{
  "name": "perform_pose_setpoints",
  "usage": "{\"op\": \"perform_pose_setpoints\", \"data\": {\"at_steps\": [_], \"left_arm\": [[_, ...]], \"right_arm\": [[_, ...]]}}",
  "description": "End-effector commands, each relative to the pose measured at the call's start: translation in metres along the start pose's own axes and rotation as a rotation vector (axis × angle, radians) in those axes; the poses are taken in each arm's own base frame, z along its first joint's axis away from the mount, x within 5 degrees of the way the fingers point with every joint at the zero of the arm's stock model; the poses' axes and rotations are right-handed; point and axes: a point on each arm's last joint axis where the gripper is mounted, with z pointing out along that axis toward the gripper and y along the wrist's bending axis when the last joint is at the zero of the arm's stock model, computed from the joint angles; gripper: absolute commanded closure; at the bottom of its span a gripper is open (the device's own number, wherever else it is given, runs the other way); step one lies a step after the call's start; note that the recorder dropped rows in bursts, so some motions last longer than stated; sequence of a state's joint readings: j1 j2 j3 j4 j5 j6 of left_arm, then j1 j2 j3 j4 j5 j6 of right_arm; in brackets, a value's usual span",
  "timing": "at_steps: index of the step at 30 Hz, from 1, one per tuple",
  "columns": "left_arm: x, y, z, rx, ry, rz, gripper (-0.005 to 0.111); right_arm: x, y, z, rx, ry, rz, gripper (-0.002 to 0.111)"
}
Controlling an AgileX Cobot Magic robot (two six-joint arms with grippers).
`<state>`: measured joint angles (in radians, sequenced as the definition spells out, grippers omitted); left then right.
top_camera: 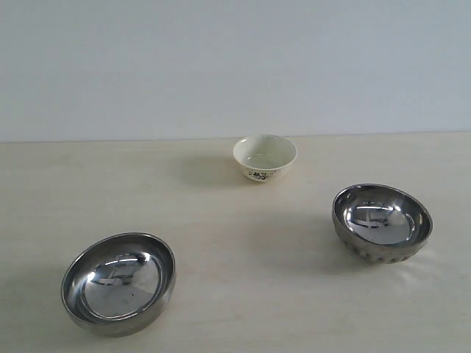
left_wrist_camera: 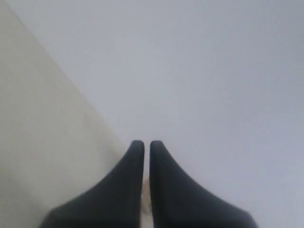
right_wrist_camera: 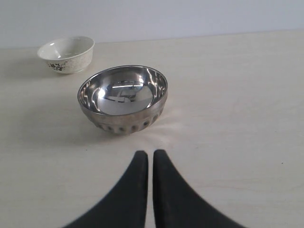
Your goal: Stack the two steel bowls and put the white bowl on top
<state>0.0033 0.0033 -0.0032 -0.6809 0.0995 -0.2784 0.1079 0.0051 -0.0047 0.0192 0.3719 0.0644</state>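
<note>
Two steel bowls stand apart on the pale table: a smooth one at the front left and a ribbed one at the right. The white bowl, cream with a dark floral pattern, sits further back near the wall. No arm shows in the exterior view. In the right wrist view my right gripper is shut and empty, a short way before the ribbed steel bowl, with the white bowl beyond. My left gripper is shut with nothing in it, facing the wall and the table's edge.
The pale wooden table runs back to a plain grey-white wall. Wide bare stretches of tabletop lie between the three bowls.
</note>
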Motion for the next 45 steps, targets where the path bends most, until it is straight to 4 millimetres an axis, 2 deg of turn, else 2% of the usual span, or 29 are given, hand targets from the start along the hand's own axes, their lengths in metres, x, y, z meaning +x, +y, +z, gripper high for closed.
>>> {"op": "perform_pose_setpoints", "data": {"at_steps": [1, 3, 6, 12, 16, 22, 23, 28, 32, 33, 35, 36, 38, 40, 45], "left_arm": [[-0.007, -0.002, -0.001, 0.021, -0.077, 0.005, 0.103], [-0.016, -0.014, -0.003, 0.057, -0.116, 0.050, 0.103], [-0.036, -0.043, -0.012, 0.124, -0.188, 0.244, 0.103], [-0.064, -0.108, -0.007, 0.138, 0.004, 0.397, 0.103], [-0.077, -0.141, 0.011, 0.129, 0.181, 0.588, 0.103], [-0.089, -0.169, 0.041, 0.088, 0.424, 0.650, 0.103], [-0.093, -0.173, 0.054, 0.055, 0.474, 0.679, 0.103], [-0.100, -0.164, 0.096, -0.132, 0.674, 0.764, 0.103], [-0.092, -0.149, 0.119, -0.208, 0.814, 0.757, 0.102], [-0.091, -0.146, 0.123, -0.220, 0.837, 0.752, 0.099], [-0.087, -0.138, 0.132, -0.249, 0.876, 0.750, 0.080], [-0.083, -0.133, 0.136, -0.263, 0.903, 0.742, 0.066], [-0.079, -0.127, 0.139, -0.279, 0.959, 0.736, 0.052], [-0.074, -0.119, 0.141, -0.302, 1.018, 0.730, 0.045], [-0.059, -0.099, 0.147, -0.364, 1.149, 0.683, 0.044]], "right_arm": [[0.001, 0.000, 0.000, -0.001, -0.005, 0.000, 0.108], [0.001, 0.000, 0.000, -0.001, -0.005, 0.000, 0.108], [0.001, 0.000, 0.000, -0.001, -0.005, 0.000, 0.108], [0.001, 0.000, 0.000, -0.001, -0.005, 0.000, 0.108], [0.001, 0.000, 0.000, -0.001, -0.005, 0.000, 0.108], [0.001, 0.000, 0.000, -0.001, -0.005, 0.000, 0.108], [0.001, 0.000, 0.000, -0.001, -0.005, 0.000, 0.108], [0.001, 0.000, 0.000, -0.001, -0.008, 0.000, 0.108], [0.001, 0.000, 0.000, -0.001, -0.006, 0.000, 0.108], [0.001, 0.000, 0.000, -0.001, -0.006, 0.000, 0.108], [0.001, 0.000, 0.000, -0.001, -0.006, 0.000, 0.108], [0.001, 0.000, 0.000, -0.001, -0.006, 0.000, 0.108], [0.001, 0.000, 0.000, -0.001, -0.006, 0.000, 0.108], [0.001, 0.000, 0.000, -0.001, -0.006, 0.000, 0.108], [0.001, 0.000, 0.000, -0.001, -0.006, 0.000, 0.108]]}}
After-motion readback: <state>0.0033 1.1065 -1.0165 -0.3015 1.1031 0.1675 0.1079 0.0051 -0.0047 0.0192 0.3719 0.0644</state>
